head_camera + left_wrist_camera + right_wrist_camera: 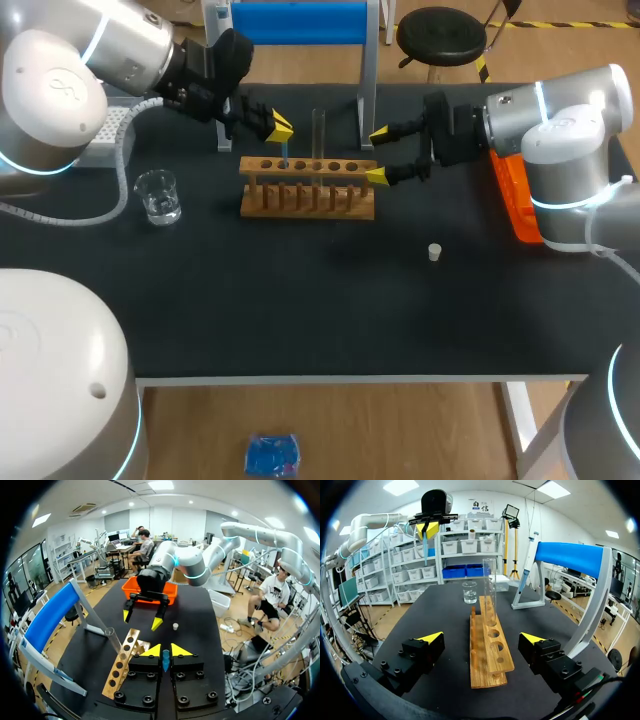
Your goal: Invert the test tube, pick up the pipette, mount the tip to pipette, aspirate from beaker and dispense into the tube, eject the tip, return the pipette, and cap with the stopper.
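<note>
A clear test tube [319, 132] stands upright in the wooden rack [308, 190] at mid table. My left gripper [278, 126] hangs over the rack's left end, shut on a slim blue pipette tip [285, 152] that points down; its own view shows the tip [165, 660] pinched between the yellow fingertips. At the rack's right end my right gripper [378, 155] is open, and in its view the rack [490, 645] and tube [490, 587] lie between and ahead of the fingers. The glass beaker [158, 195] stands left of the rack. The small white stopper [434, 252] lies at front right. The pipette [525, 575] hangs on the blue stand [572, 555].
An orange tray [515, 195] sits at the right edge under my right arm. A white tip box [110, 130] is at the back left. The stand's posts rise just behind the rack.
</note>
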You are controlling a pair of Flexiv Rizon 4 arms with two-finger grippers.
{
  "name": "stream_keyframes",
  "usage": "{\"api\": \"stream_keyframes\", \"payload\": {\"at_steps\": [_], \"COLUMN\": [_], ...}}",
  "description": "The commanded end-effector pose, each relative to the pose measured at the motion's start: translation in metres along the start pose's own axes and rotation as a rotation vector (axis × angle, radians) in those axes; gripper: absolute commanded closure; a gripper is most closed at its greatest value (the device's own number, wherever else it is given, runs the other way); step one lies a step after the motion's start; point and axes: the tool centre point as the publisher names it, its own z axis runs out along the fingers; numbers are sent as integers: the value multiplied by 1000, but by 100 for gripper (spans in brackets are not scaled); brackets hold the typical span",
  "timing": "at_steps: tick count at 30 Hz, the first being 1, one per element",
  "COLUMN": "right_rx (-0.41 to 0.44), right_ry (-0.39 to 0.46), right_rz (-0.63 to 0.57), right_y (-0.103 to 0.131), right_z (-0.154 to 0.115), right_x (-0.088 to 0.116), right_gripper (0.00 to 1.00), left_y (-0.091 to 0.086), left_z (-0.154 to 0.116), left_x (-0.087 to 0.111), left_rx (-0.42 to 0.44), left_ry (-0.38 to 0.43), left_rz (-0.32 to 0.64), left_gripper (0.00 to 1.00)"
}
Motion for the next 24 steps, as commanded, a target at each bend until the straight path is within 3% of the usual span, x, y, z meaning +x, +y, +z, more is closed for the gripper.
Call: {"api": "stream_keyframes", "payload": {"at_steps": [1, 14, 24], "right_rx": [0, 0, -64], "right_ry": [-2, -2, -76], "right_rz": [-1, -1, -37], "right_y": [0, 0, 26], "right_z": [-1, -1, -39], "right_x": [1, 1, 62], "right_gripper": [0, 0, 0], "left_y": [0, 0, 0], "left_z": [-1, -1, -1], "left_x": [0, 0, 0], "left_rx": [-2, -2, -2], "left_ry": [1, 1, 1], "left_rz": [0, 0, 0], "left_gripper": [100, 100, 100]}}
